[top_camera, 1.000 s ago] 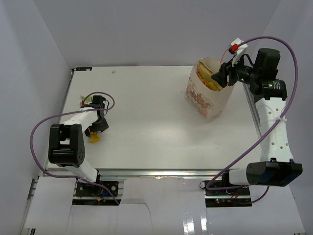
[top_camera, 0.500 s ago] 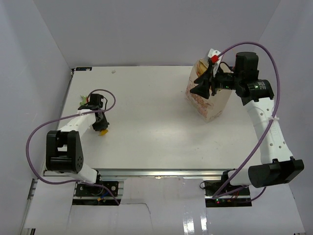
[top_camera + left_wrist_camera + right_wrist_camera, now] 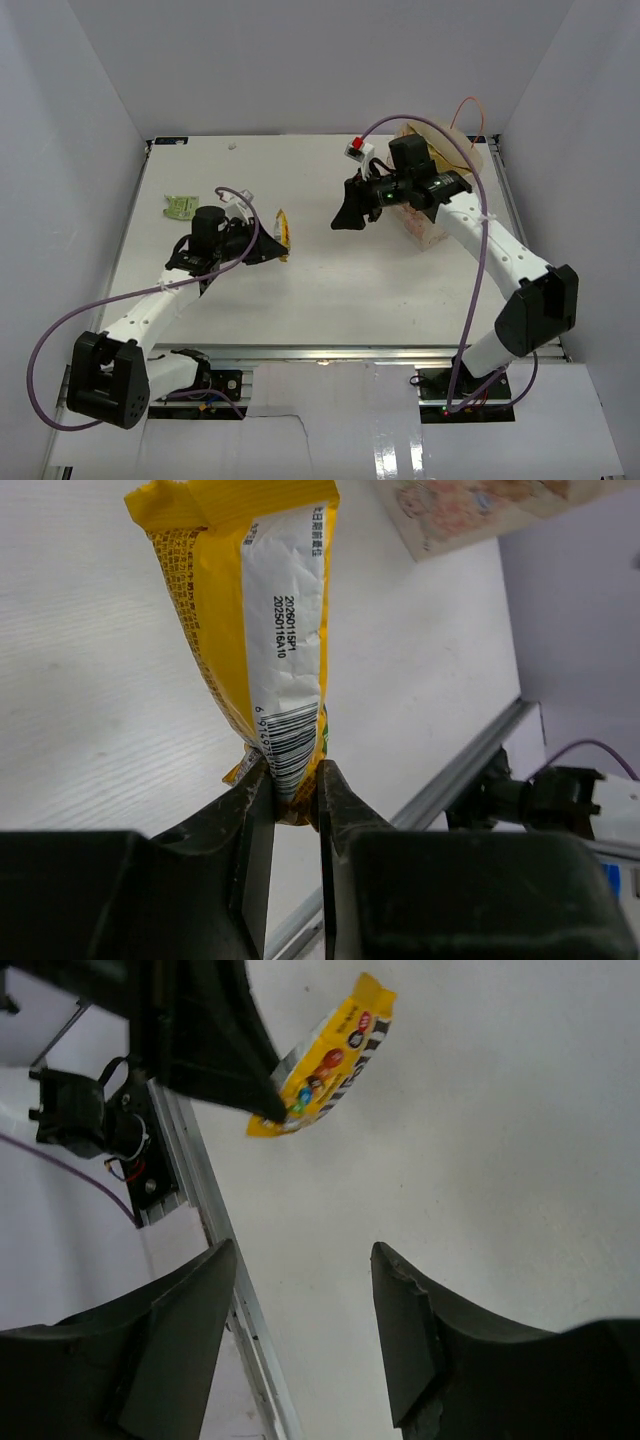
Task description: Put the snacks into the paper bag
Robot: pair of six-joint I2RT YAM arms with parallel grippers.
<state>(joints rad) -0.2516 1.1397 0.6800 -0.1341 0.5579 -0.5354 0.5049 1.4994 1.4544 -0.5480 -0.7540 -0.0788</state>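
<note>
Left arm reaches from the near left corner toward mid-surface. Left claw (image 3: 292,780) is closed tight on the yellow packet (image 3: 260,600), pinching it by one end seam. Both fingers (image 3: 255,820) press the wrapper flat, just at the barcode. The rest of the packet sticks out past the fingertips. Side facing the left wrist camera: white panel with printed date codes and barcode. Side facing the right wrist camera: coloured sweets printed on it. The packet's free end does not touch the surface (image 3: 330,290).

Right arm starts at the near right edge, rises along the right side, then bends back left across the front of the paper bag. Right claw (image 3: 305,1260) is spread wide, with nothing between its fingers. It sits over the middle of the surface, between the bag and the held packet, and is aimed at the packet and well apart from it. In the right wrist view, the packet and the left claw's dark tip appear beyond the open fingers.

Green packet (image 3: 182,207) lies flat on the surface at the far left, apart from both claws.

Paper bag (image 3: 424,228) stands at the far right of the surface. It is cream with reddish print on the side, and an orange loop handle (image 3: 470,108) sticks up. The right arm hides its middle. Bag contents not legible.
</note>
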